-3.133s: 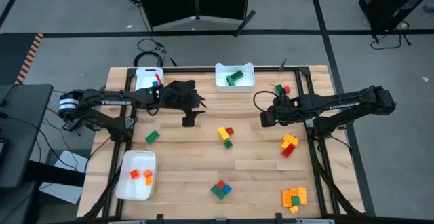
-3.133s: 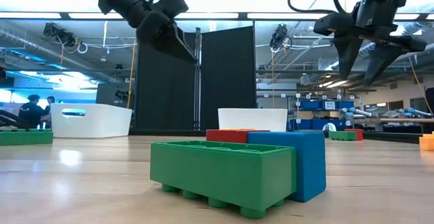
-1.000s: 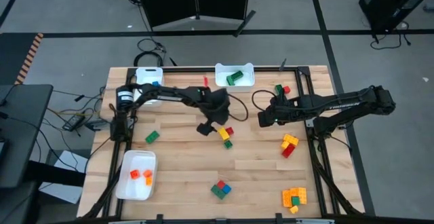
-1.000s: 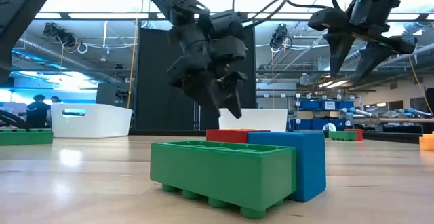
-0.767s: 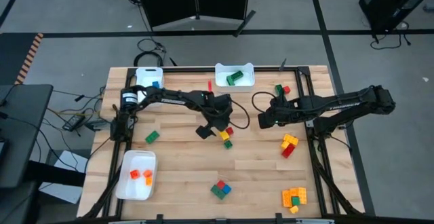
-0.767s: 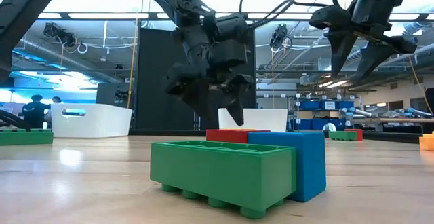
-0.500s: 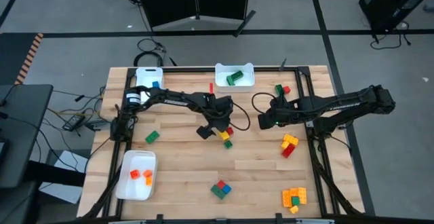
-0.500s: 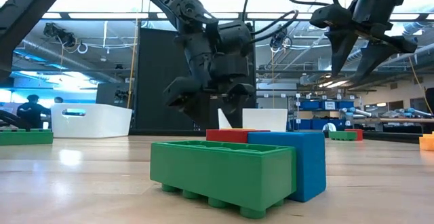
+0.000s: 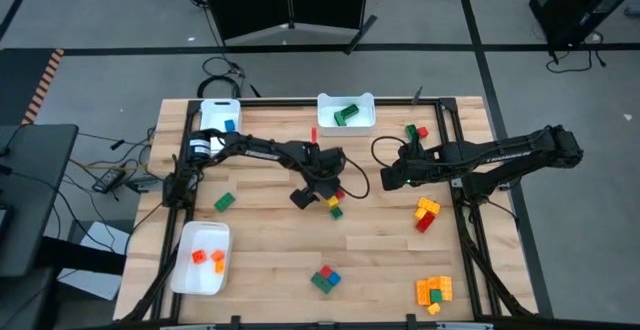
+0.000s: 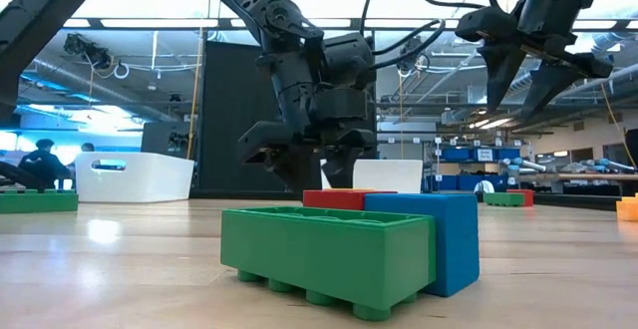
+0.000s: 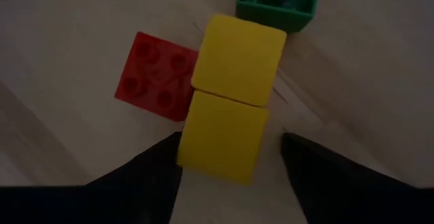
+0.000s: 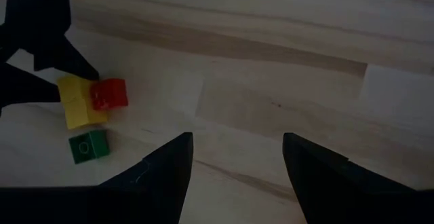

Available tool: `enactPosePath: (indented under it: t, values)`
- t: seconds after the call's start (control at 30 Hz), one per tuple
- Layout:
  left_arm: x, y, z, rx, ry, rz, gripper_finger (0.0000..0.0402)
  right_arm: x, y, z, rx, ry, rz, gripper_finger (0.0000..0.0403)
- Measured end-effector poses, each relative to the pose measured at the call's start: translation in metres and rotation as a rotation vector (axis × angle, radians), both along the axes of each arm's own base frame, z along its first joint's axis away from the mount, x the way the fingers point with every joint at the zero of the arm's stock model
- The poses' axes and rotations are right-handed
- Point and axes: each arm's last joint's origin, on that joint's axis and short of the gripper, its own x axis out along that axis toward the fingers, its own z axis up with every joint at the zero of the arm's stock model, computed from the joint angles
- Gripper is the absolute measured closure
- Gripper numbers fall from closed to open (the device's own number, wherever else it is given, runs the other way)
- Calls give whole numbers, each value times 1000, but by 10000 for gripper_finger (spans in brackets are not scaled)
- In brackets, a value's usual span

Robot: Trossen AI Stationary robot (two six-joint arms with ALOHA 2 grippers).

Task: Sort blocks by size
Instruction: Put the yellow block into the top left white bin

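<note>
The left arm reached from the tabletop's point(image 9: 260, 220) upper left across to the frame centre in the high view, wrist bent downward. The left gripper point(image 9: 322, 192) was lowered over the yellow block point(image 11: 230, 105). In the left wrist view its fingers point(image 11: 146, 180) stood apart, one on each side of the nearer end of the block, with a narrow gap still visible only on the right side; contact could not be confirmed.

A red block point(image 11: 156, 76) touched one side of the yellow block. A green block point(image 11: 278, 3) lay just beyond its far end.

The right arm extended from the right edge toward centre-right. The right gripper point(image 9: 390, 177) hung above bare wood, fingers apart and empty, well apart from the left gripper.

Other blocks lay scattered:
- a green one point(image 9: 224, 201) at centre-left;
- a green-blue-red cluster point(image 9: 324, 278) at lower centre;
- a yellow-red stack point(image 9: 426, 214) at right;
- an orange-yellow cluster point(image 9: 434, 291) at lower right.

White trays stood at upper centre point(image 9: 362, 120), upper left point(image 9: 208, 117) and lower left point(image 9: 190, 275), each holding blocks.

In the low view the lower-centre cluster blocked sight of the left gripper's fingertips.
</note>
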Motion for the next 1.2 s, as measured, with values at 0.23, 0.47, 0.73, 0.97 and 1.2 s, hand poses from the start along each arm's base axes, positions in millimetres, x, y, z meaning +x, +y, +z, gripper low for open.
enactPosePath:
  t: [0.23, 0.47, 0.73, 0.97, 1.2]
  values:
    - [1, -2, 0, 0, -3, 8, 210, 0, 0, 0, -9, -1, -2, 163]
    - [2, -2, 0, -20, -3, 70, 244, 0, 0, 0, -9, -1, -2, 163]
    - [0, -1, 3, -14, 12, 128, 249, 0, 0, 0, -17, -1, -5, 163]
    - [-13, 3, 26, 37, 47, 189, 250, 0, 0, 0, -18, -1, -4, 163]
    - [-31, 29, 59, -46, 38, 440, 249, 0, -1, 0, -23, -2, -5, 163]
